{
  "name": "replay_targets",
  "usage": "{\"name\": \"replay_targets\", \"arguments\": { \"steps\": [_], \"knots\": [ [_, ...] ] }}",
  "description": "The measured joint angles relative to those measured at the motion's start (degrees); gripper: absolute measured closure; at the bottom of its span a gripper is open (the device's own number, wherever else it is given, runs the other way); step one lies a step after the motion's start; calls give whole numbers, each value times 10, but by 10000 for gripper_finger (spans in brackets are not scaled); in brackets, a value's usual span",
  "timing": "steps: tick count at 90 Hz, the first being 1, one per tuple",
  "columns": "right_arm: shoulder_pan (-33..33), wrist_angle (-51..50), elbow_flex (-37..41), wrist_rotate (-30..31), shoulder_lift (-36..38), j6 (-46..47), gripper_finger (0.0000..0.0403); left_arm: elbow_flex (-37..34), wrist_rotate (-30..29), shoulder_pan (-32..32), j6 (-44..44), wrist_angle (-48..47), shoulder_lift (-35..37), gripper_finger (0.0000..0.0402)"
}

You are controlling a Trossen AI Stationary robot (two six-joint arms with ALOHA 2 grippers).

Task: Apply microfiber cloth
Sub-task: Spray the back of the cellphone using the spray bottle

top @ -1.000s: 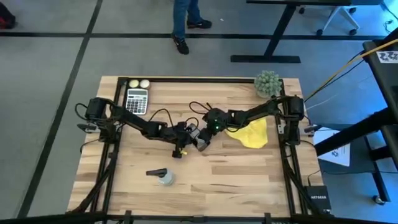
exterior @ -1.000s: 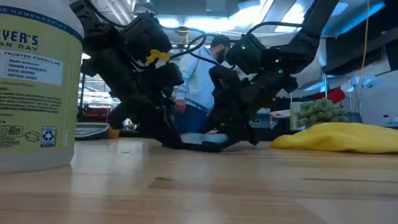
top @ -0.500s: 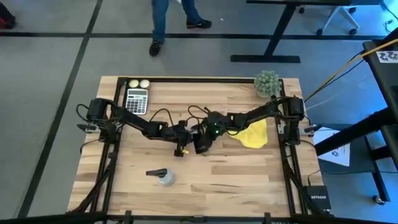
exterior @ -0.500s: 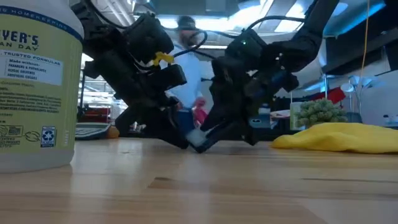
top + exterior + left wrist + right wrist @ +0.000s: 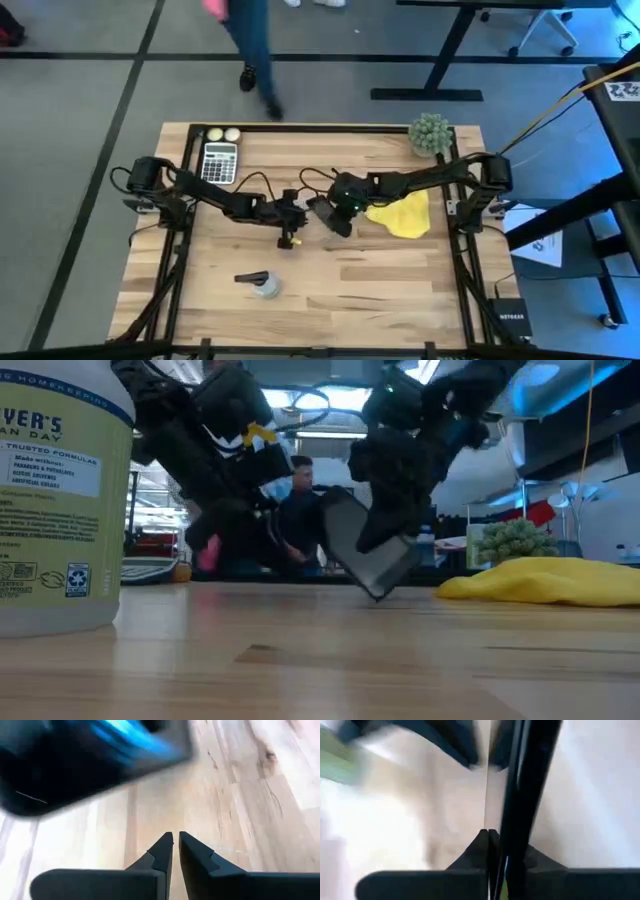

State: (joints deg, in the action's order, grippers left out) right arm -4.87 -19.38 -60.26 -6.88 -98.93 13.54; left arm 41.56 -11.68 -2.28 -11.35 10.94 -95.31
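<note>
A black smartphone (image 5: pixel 362 555) hangs tilted over the middle of the table, with my right gripper (image 5: pixel 388 520) shut on it from above. In the high view it is a dark shape (image 5: pixel 329 217) below that gripper. Just to its left, my left gripper (image 5: pixel 297 213) stands with its fingers shut (image 5: pixel 174 840) and nothing between them. In the left wrist view the phone (image 5: pixel 85 760) shows blurred ahead of those fingers. The yellow microfiber cloth (image 5: pixel 402 214) lies crumpled on the table right of the phone, untouched; it also shows in the low view (image 5: pixel 545 578). My right gripper pinches the smartphone between its two fingers, one on each flat face; the phone shows edge-on (image 5: pixel 519 805) between them. The fingers come from above, slanting down from the table's right. The phone hangs tilted, its lower corner (image 5: pixel 378 596) close to the tabletop; whether it touches, I cannot tell.
A spray bottle (image 5: pixel 262 286) stands near the front, looming large in the low view (image 5: pixel 60 500). A calculator (image 5: pixel 220 160) and two pale balls (image 5: pixel 223 134) sit at the far left, a small plant (image 5: pixel 430 132) at the far right. A person walks beyond the far edge.
The smartphone lay nearly flat between both grippers, then was tipped up on one end. Now it hangs tilted from my right gripper, which has risen. My left gripper has stayed in about the same place.
</note>
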Motion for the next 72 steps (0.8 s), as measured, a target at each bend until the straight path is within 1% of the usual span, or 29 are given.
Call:
{"name": "replay_targets", "arguments": {
  "steps": [7,12,17,22,37,45,56,64,72],
  "knots": [
    [8,-91,-40,78,1,-68,396,0,-9,0,8,-6,23,386],
    [14,-132,-62,130,-6,-111,397,0,-18,0,10,-13,38,386],
    [21,-155,-78,164,-15,-136,397,0,-26,0,11,-22,54,386],
    [25,-168,-89,183,-23,-152,397,0,-35,2,15,-27,69,386],
    [27,-164,-105,189,-47,-169,397,0,-57,13,22,-35,124,386],
    [26,-149,-104,168,-65,-169,397,0,-58,20,24,-32,148,386],
    [26,-125,-107,164,-80,-170,395,0,-58,31,31,-31,166,386],
    [26,-108,-106,162,-87,-165,382,0,-58,32,39,-31,167,386],
    [26,-101,-103,150,-90,-155,358,0,-58,32,39,-32,168,386]
  ]
}}
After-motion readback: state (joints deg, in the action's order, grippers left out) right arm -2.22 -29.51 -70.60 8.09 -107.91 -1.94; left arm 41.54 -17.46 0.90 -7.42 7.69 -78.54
